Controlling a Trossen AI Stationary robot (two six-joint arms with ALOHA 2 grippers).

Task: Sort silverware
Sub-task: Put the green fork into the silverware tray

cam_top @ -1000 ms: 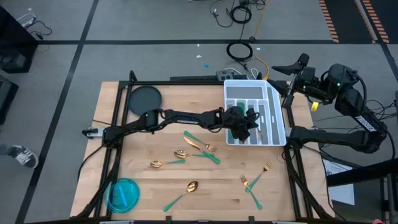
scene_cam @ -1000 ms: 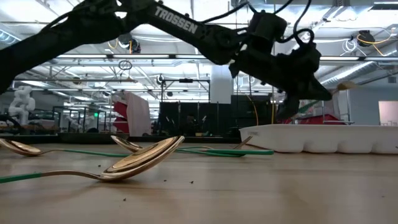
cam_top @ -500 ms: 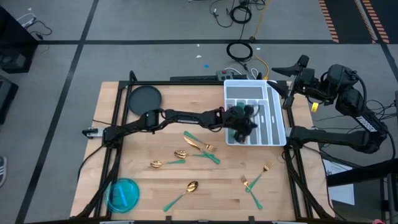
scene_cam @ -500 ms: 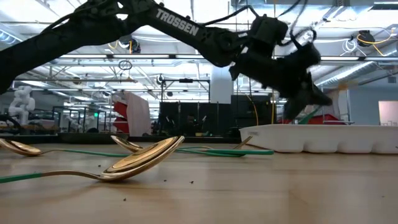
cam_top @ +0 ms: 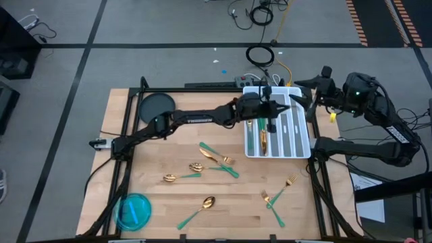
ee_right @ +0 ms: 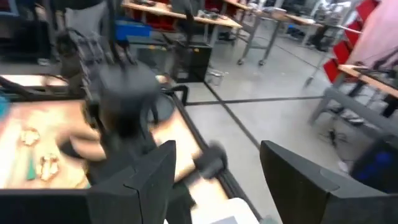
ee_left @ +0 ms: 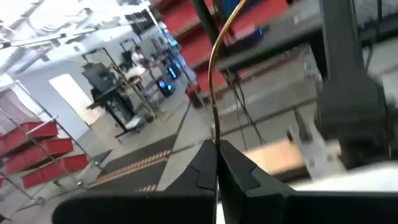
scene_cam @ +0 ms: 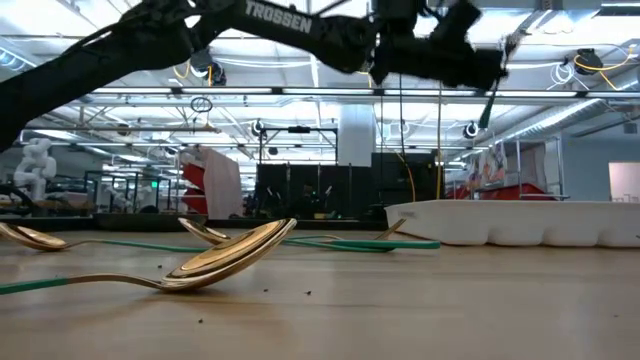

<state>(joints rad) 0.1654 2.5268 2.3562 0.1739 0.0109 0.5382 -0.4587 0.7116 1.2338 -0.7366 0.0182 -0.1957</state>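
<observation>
apparently mid-handover: left gripper (cam_top: 270, 116) fingers clamp a utensil (ee_left: 214, 81) above the tray (cam_top: 302, 145); next, pass it to the right gripper; right gripper (cam_top: 304, 91) fingers open, waiting beside the tray.

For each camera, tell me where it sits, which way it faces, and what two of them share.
High view: overhead, straight down on the table; both arms, left gripper over the white tray.
Low view: table height, level across; left arm overhead.
Left wrist view: forward past shut fingers pinching a thin gold piece.
Right wrist view: forward past open fingers, toward the left arm.
Shared: high and low views both show the tray.
</observation>
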